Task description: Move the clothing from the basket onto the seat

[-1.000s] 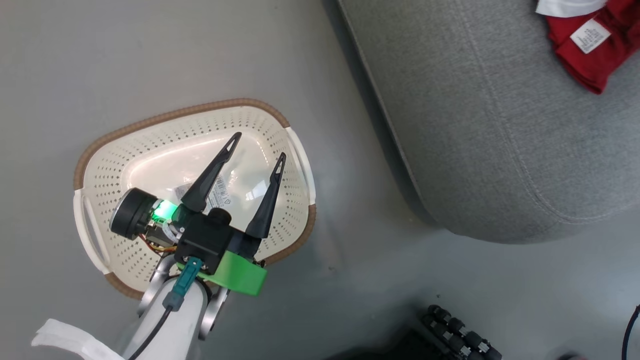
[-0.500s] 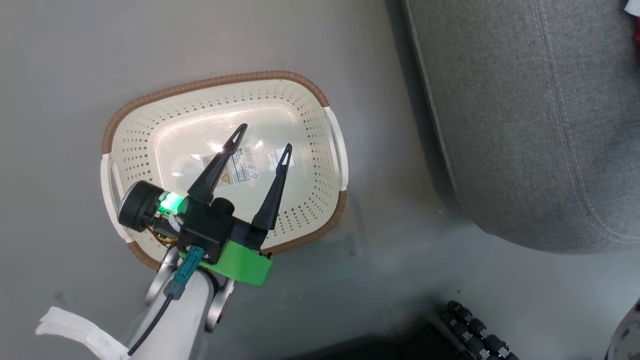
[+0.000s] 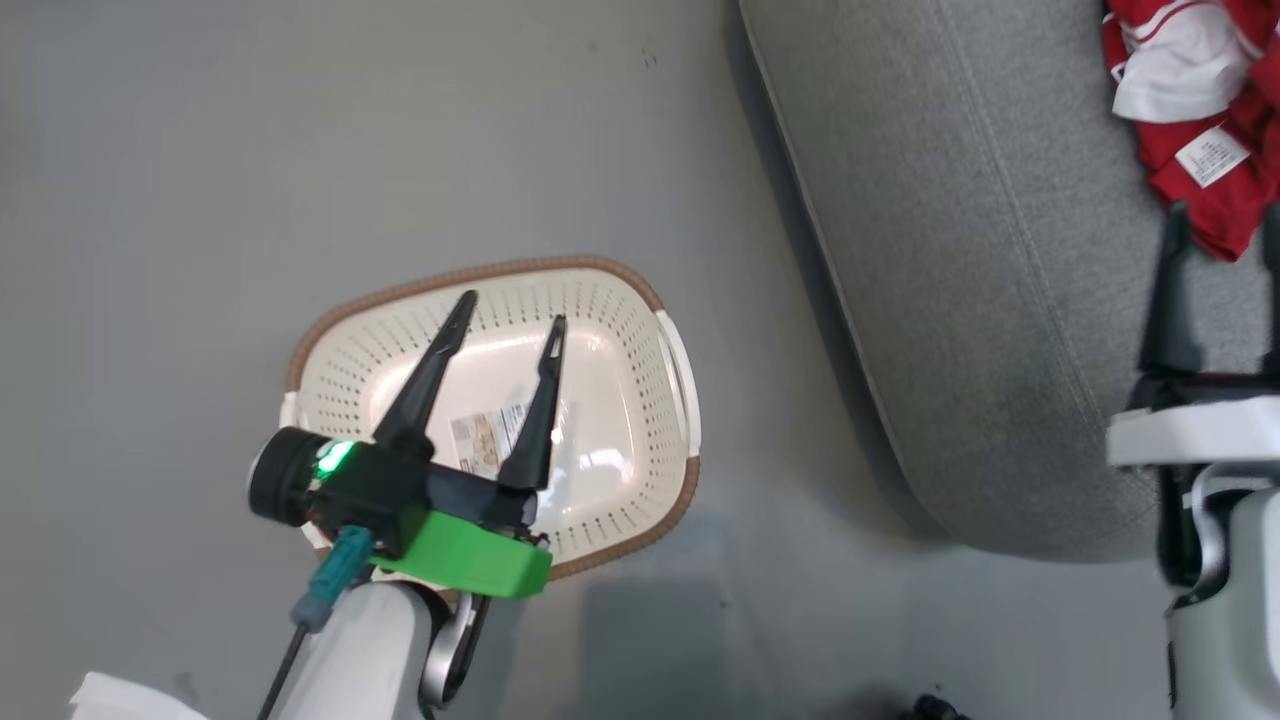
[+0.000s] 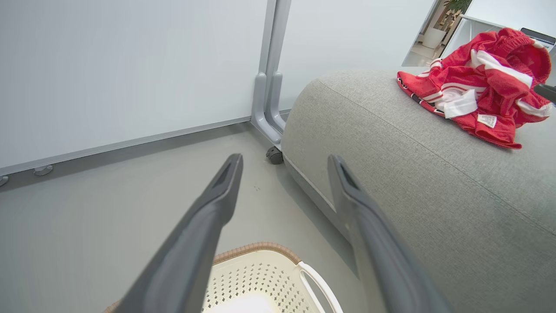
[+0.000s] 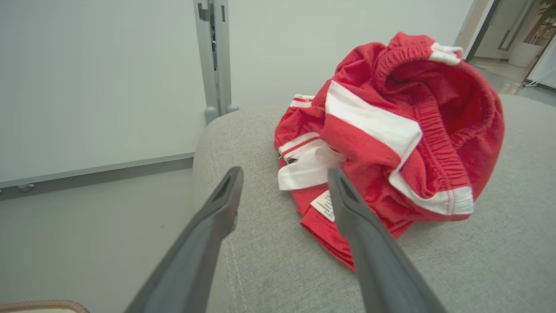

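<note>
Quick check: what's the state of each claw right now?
Left claw: open, empty, above the basket.
Right claw: open, empty, beside the red clothing.

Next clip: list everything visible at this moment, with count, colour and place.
Grey woven-fabric seat cushion: one, grey, head view's right.
Soft red sports clothing with white stripes: one heap, red and white, on the seat.
Cream perforated plastic basket with brown rim: one, cream, on the floor left of the seat.
Paper sticker: one, white, inside the basket.
Upright partition post: one, grey, beyond the seat.
Left gripper: one, dark, open above the basket.
Right gripper: one, dark, open near the clothing.
</note>
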Motion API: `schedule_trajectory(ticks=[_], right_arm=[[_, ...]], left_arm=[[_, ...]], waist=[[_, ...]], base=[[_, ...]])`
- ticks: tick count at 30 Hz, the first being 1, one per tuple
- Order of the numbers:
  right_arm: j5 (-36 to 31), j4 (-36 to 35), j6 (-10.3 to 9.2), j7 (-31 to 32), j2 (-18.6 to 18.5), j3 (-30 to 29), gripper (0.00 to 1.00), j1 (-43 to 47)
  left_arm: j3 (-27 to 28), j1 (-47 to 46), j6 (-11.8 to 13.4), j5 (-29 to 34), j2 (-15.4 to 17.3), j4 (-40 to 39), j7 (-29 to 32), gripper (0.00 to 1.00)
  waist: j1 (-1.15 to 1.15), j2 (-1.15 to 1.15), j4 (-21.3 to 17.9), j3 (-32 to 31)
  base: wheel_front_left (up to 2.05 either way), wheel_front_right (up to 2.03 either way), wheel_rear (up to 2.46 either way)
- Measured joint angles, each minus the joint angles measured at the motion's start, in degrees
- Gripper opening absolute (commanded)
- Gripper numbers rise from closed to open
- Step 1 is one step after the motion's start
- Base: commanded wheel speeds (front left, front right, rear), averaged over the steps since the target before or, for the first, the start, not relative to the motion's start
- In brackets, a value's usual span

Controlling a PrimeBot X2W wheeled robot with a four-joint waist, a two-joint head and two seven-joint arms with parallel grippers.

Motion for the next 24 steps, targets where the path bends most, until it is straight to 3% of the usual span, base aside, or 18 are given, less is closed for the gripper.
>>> schedule_trajectory(ticks=[6, 15, 24], right_arm=[[1.8, -4.1, 0.0, 0.0, -0.5, 8.8, 1.0, 6.1], [-1.9, -7.2, 0.0, 0.0, -1.8, 17.4, 1.0, 12.7], [-2.1, -8.8, 0.0, 0.0, -0.7, 16.8, 1.0, 22.1]], left_arm=[[5.3, 3.7, 1.5, -2.1, -0.7, -1.7, 0.0, 1.0], [11.1, 11.6, 3.8, -3.8, -0.8, -6.1, 0.0, 1.0], [15.3, 22.4, 4.1, -4.1, -0.8, -9.2, 0.0, 1.0]], waist=[[0.0, 0.0, 1.9, -6.2], [0.0, 0.0, 5.9, -15.6], [0.0, 0.0, 8.5, -24.7]], base=[[0.0, 0.0, 0.0], [0.0, 0.0, 0.0], [0.0, 0.0, 0.0]])
